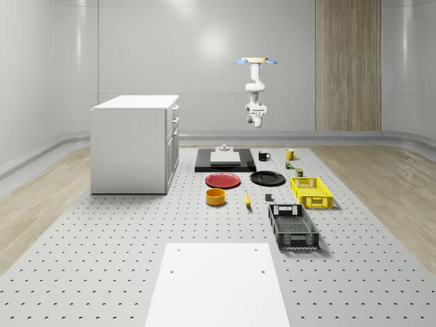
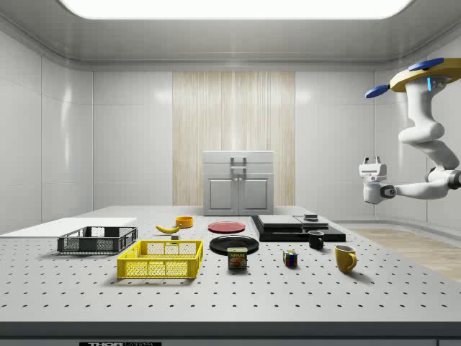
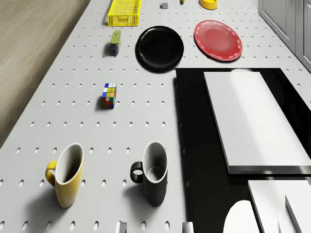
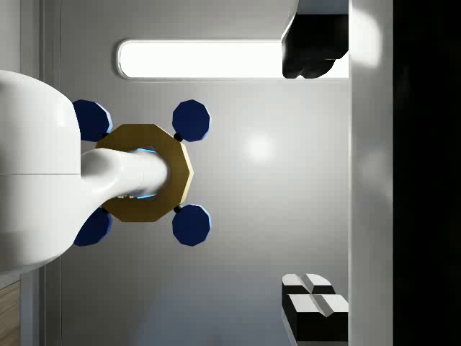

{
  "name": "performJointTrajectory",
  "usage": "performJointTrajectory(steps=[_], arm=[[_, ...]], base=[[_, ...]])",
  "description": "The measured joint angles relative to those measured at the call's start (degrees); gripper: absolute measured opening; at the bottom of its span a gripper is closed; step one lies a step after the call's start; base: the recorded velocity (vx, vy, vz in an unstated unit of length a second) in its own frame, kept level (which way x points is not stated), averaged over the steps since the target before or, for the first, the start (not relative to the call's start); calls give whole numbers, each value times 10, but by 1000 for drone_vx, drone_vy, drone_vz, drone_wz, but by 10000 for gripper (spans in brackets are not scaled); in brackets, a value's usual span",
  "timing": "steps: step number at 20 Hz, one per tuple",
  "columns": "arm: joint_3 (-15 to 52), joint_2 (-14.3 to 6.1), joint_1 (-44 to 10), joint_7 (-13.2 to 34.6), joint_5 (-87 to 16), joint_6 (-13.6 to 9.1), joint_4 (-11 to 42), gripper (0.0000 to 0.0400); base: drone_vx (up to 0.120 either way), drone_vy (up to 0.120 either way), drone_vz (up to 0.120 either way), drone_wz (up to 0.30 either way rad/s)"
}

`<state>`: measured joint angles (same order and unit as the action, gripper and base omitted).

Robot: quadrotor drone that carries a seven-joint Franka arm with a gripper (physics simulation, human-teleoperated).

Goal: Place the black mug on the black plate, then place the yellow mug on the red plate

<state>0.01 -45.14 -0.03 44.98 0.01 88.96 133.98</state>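
High above the far end of the tabletop [image 1: 102,272] in the whole-scene view, the drone [image 1: 256,61] hovers with its arm hanging down, and the gripper [image 1: 257,123] sits in the air well above the black mug [image 1: 263,156]. That mug stands just beside the black slab [image 1: 225,162]; the yellow mug [image 1: 290,154] stands near it, toward the view's right. Nearer the camera lie the red plate [image 1: 223,180] and the black plate [image 1: 268,178], side by side, both bare. A yellow bowl [image 1: 216,197], a banana [image 1: 247,199], a yellow crate [image 1: 311,191] and a black crate [image 1: 293,226] lie closer still. A white cabinet [image 1: 135,143] stands at the view's left.

From the side, the drone [image 2: 425,76] hovers at the view's upper right, off the tabletop's edge, and the gripper [image 2: 371,180] is held well above the mugs. The black mug [image 2: 316,239] and yellow mug [image 2: 346,257] stand upright, apart. A can [image 2: 238,259] and a puzzle cube [image 2: 289,258] sit between crate and mugs.

Seen from the drone, both mugs are upright, the yellow mug [image 3: 67,180] beside the black mug [image 3: 153,178], which touches nothing. The black plate [image 3: 160,48] and red plate [image 3: 218,40] lie beyond.

Whether the gripper is wide or narrow cannot be told. The wrist camera looks up at the drone [image 4: 144,173].
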Motion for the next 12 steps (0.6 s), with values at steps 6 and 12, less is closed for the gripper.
performJointTrajectory(steps=[6, 12], arm=[[1, 14, -2, -1, 1, -56, -73, 400], [1, 37, -3, -1, 1, -93, -135, 400]], base=[[0, 0, 0, 0], [0, 0, 0, 0]])
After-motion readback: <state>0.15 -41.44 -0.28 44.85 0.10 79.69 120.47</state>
